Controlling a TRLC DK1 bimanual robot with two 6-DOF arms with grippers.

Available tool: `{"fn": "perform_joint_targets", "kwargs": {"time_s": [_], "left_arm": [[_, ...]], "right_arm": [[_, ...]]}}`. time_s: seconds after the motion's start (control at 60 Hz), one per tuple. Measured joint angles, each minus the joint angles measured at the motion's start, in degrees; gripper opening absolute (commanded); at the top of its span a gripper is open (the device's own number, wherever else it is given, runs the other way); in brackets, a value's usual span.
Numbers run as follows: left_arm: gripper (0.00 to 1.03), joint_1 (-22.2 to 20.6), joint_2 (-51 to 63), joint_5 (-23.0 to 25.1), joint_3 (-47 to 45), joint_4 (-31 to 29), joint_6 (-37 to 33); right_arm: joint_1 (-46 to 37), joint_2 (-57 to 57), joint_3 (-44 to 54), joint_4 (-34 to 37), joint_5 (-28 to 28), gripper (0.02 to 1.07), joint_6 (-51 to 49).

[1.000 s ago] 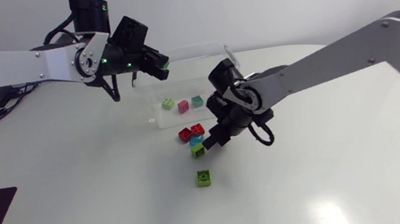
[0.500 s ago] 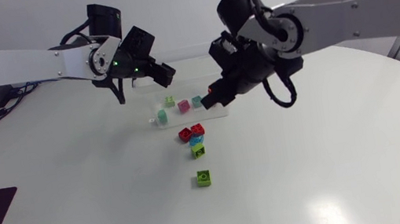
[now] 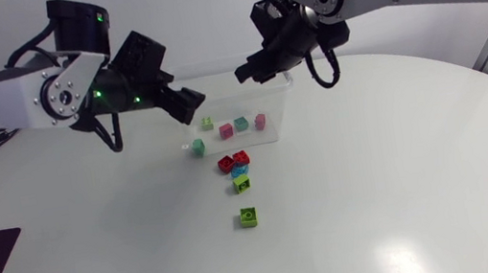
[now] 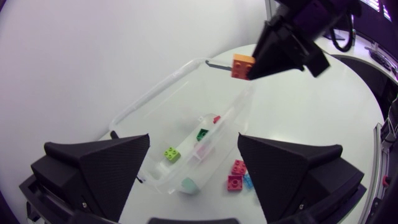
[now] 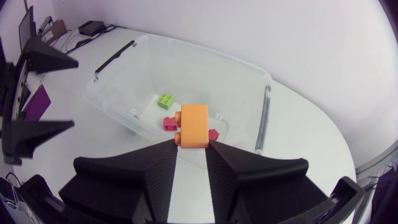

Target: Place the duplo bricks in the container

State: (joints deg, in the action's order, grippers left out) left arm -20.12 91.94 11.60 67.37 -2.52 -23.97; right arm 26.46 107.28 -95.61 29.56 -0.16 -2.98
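1. Brick in play: an orange rectangular plastic duplo brick (image 5: pixel 194 126), with round studs showing on one face.
2. It's pinched between the two black wedge fingers of the right gripper (image 5: pixel 193 146). The fingers are set narrow and press on it from both sides.
3. That puts the orange brick up in the air over the clear rectangular plastic container (image 3: pixel 280 102), not touching it.
4. The container is a see-through tub, open on top, with a dark latch at each short end.
5. Inside it, going by the head view: a light green brick (image 3: pixel 207 123), a pink brick (image 3: pixel 226 131), a teal brick (image 3: pixel 241 123) and a pinkish-red brick (image 3: pixel 260 120). They're spread apart along the floor of the tub.
6. A mint brick (image 3: pixel 198 145) sits right at one corner of the container. Honestly can't tell if it's just inside the wall or just outside.
7. Out on the white table (image 3: pixel 379 194), near the container, is a tight little cluster: a pair of red bricks (image 3: pixel 227 164), a blue brick (image 3: pixel 240 170) and a green brick (image 3: pixel 242 183).
8. A second green brick (image 3: pixel 249 216) sits alone a bit further from the tub.
9. The left gripper (image 4: pixel 194 140) hangs near the container, pointed at it, with its fingers spread wide and nothing in them.
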Motion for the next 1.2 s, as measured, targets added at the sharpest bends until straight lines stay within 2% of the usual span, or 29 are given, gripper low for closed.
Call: {"fn": "perform_joint_targets", "kwargs": {"time_s": [0.317,0.4,0.467,0.5,0.533,0.783,1.2], "left_arm": [[0.99,-3.80,-0.79,1.20,-10.23,5.16,-0.09],[0.99,-4.92,-0.48,1.42,-10.93,6.40,-0.26],[0.99,-5.79,0.46,1.44,-11.10,7.65,-0.52],[0.99,-6.21,1.20,1.44,-11.10,8.07,-0.70],[0.99,-6.71,2.19,1.44,-11.10,8.22,-1.11],[0.99,-9.44,10.01,1.44,-11.10,8.87,-2.27],[0.96,-10.78,17.68,1.44,-10.45,9.31,-3.52]], "right_arm": [[-0.94,8.70,-10.19,0.83,-0.02,0.32,0.92],[-1.38,10.99,-12.37,1.20,-0.02,0.55,1.44],[-1.75,12.52,-13.86,2.43,-0.02,0.84,1.49],[-1.90,13.14,-14.38,2.78,-0.02,0.93,1.51],[-2.19,13.70,-15.02,3.45,-0.02,0.97,1.60],[-2.99,11.98,-14.36,4.55,0.00,0.98,1.90],[-0.66,-10.51,11.58,1.42,-1.73,0.98,2.58]]}}
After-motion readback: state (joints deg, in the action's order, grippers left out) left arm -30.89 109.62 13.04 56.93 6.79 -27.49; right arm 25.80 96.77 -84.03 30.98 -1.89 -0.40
